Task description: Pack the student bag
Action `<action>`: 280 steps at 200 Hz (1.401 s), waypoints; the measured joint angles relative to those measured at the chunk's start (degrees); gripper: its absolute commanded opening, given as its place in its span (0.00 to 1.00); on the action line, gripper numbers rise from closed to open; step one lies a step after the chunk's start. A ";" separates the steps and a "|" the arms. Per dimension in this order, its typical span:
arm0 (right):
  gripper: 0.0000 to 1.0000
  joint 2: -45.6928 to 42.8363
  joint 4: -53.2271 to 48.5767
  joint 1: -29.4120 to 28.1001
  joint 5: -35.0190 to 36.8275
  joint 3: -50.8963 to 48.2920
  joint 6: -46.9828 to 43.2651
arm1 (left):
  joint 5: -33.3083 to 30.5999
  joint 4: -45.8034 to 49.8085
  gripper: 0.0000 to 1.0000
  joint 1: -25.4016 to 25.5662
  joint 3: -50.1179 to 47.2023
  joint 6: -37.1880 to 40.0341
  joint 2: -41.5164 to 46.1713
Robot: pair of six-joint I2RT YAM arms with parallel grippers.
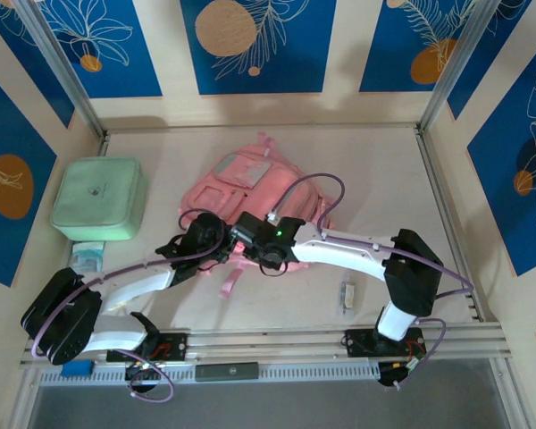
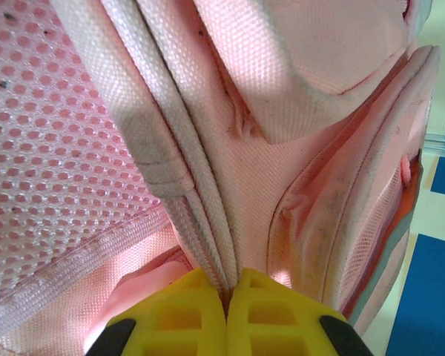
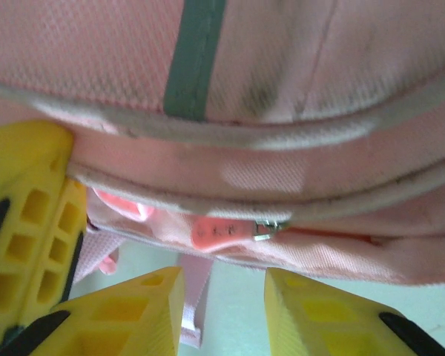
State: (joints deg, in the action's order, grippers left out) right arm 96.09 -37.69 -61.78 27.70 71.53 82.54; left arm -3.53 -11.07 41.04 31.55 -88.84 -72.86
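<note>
The student bag, a soft pink backpack, lies in the middle of the table with its near edge under both wrists. My left gripper is shut on a piped seam of the bag, the fabric pinched between the yellow fingertips; it is at the bag's near edge. My right gripper is open just short of the bag's pink zipper pull, with nothing between its jaws. A pink webbing strap hangs behind the gap. The left gripper's yellow fingers press the bag's edge beside it.
A mint-green square case sits at the left, with a small teal-and-white pack in front of it. A small pale object lies near the right arm's base. Metal rails and walls border the table.
</note>
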 measured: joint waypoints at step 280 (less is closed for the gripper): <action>0.00 -7.91 -6.73 2.78 4.74 -7.15 -13.51 | 7.15 3.04 0.00 -7.87 -0.55 6.67 3.61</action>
State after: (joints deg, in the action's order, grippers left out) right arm 88.18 -44.42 -59.00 32.45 64.38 69.04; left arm 3.62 -8.03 33.17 31.00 -82.17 -69.25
